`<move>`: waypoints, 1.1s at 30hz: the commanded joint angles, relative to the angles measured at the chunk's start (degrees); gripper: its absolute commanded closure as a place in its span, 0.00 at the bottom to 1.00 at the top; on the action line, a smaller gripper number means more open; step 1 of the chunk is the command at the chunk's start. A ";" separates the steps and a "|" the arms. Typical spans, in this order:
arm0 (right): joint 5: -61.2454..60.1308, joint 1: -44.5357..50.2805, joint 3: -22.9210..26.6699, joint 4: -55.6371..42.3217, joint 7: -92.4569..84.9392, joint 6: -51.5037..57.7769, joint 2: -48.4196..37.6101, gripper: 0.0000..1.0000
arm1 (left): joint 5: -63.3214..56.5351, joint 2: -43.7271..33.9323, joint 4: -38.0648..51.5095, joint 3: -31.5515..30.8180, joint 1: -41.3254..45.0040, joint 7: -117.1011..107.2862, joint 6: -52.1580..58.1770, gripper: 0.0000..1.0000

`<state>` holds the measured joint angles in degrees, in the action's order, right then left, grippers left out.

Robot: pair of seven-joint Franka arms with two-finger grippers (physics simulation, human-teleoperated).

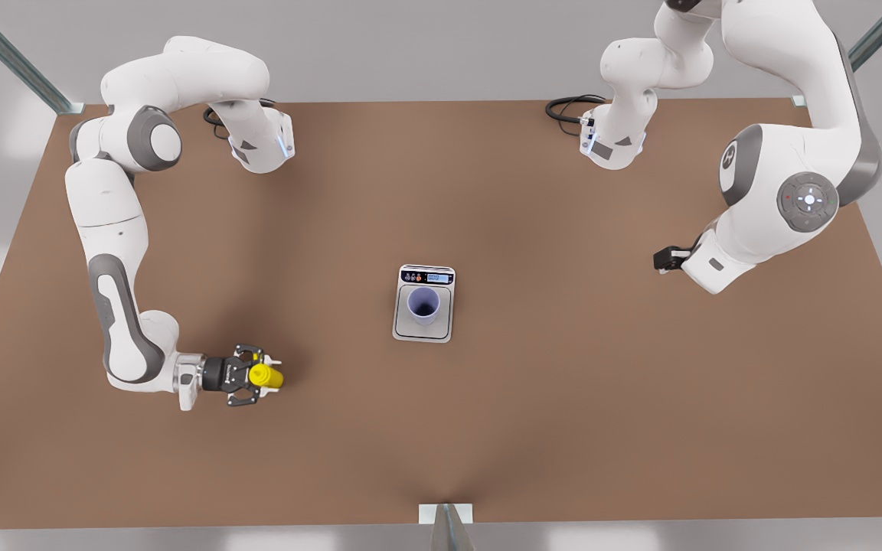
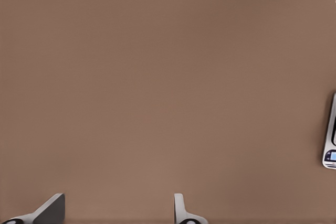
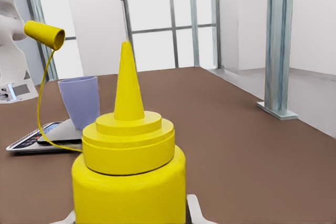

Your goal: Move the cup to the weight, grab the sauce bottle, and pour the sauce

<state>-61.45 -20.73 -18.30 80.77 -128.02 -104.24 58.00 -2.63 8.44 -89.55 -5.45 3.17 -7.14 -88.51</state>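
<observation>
Cup [image 1: 423,304]: upright on the steel platform of the weight [image 1: 423,332], mid-surface [image 1: 563,398].
Sauce bottle [image 1: 266,376]: near the front view's lower left, well apart from the weight; tethered cap open.
Right end effector [image 1: 271,376]: clamped on the sauce bottle.
Left end effector [image 2: 118,211]: fingers apart, above bare surface beside the weight.

You have a bare brown table [image 1: 563,398] under everything. Black cables [image 1: 567,107] coil at its far edge, and metal frame posts [image 3: 278,45] stand beyond.
</observation>
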 commanded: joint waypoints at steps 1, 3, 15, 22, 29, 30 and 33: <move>0.01 -0.01 0.02 0.00 0.05 0.00 0.00 0.00 | -0.01 0.00 -0.01 0.00 0.00 0.02 0.00 0.00; 0.01 0.08 0.02 0.00 0.40 0.00 0.00 0.00 | -0.01 0.00 0.08 0.00 0.00 0.02 0.00 0.00; 0.01 -0.01 0.38 0.26 0.66 0.00 0.00 0.00 | -0.01 0.00 0.08 0.00 0.00 0.02 0.00 0.00; 14.86 -18.20 0.55 5.10 0.92 12.65 -6.93 0.00 | -0.01 0.00 0.08 0.00 0.00 0.02 0.00 0.00; 52.56 16.95 15.76 -0.36 102.32 9.32 -43.06 0.00 | -0.01 0.00 0.08 0.00 0.00 0.02 0.00 0.00; 56.60 18.71 15.76 1.84 113.84 9.32 -46.57 0.00 | -0.01 0.00 0.08 0.00 0.00 -0.07 0.00 0.00; 61.09 19.24 15.23 7.93 128.81 11.15 -56.34 0.00 | -0.01 0.00 0.08 0.00 0.00 -0.07 -0.09 0.00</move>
<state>-0.36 -2.08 -3.08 87.71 0.79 -92.71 1.84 -2.63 8.44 -89.47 -5.45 3.16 -7.12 -88.59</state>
